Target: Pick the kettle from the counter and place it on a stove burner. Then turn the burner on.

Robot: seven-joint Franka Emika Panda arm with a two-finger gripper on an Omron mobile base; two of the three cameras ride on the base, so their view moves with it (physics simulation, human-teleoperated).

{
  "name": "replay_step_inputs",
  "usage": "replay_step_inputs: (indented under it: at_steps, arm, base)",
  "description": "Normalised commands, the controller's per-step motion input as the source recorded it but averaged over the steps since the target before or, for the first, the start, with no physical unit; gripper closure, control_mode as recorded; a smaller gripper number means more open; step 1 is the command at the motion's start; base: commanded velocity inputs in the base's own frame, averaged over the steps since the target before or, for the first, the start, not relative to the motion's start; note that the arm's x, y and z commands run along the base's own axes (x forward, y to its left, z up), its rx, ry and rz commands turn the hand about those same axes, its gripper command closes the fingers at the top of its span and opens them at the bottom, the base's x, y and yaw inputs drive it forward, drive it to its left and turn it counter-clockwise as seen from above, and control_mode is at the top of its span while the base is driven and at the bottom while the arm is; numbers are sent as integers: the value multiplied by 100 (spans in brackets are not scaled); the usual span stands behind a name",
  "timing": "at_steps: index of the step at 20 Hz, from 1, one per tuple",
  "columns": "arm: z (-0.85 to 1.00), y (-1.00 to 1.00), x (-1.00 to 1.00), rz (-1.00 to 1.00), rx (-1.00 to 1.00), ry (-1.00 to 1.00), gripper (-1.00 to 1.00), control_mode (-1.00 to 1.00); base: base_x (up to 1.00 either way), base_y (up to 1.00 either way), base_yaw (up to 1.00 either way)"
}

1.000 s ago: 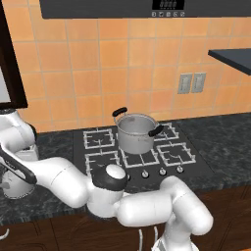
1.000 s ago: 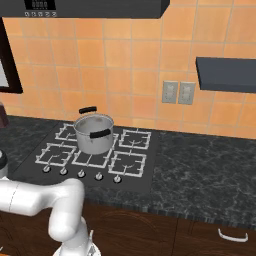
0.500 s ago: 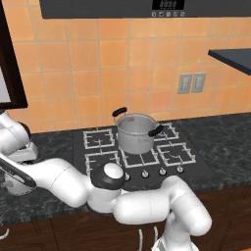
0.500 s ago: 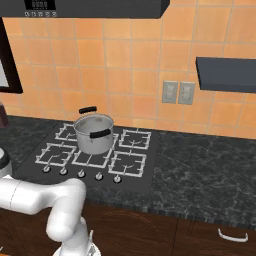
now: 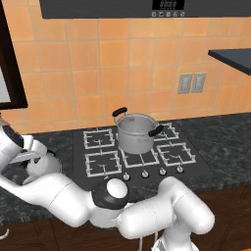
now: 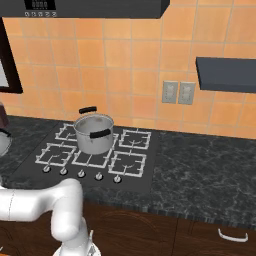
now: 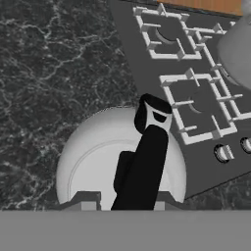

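My arm has swung right toward the cooktop, carrying the kettle point(image 7: 120, 157), lower centre of the hand view, lifted off the counter point(image 7: 54, 73). My gripper point(image 7: 122, 208) straddles its handle; finger spacing cannot be determined

We are seeing an orange tiled wall point(image 6: 130, 55) running behind the black cooktop point(image 6: 150, 165). A pair of grey outlets point(image 6: 178, 92) is sitting on the wall right of the cooktop, a dark shelf point(image 6: 226, 74) is hanging further right, and a dark hood point(image 6: 95, 8) is hanging above. Brown cabinets point(image 6: 165, 232) are standing below.
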Motion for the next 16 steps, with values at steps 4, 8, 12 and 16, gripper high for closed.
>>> replay_step_inputs:
  at_steps: [4,8,12,16]
  arm:
    - [0,-100,3,-21,-4,-18,100,-100]
    - [1,-100,35,-7,5,-12,100,-100]
    - [0,-100,34,0,16,0,100,-100]
    - [2,-100,39,0,23,0,100,-100]
  base:
    - [0,0,0]
    - [0,0,0]
    - [0,0,0]
    - [0,0,0]
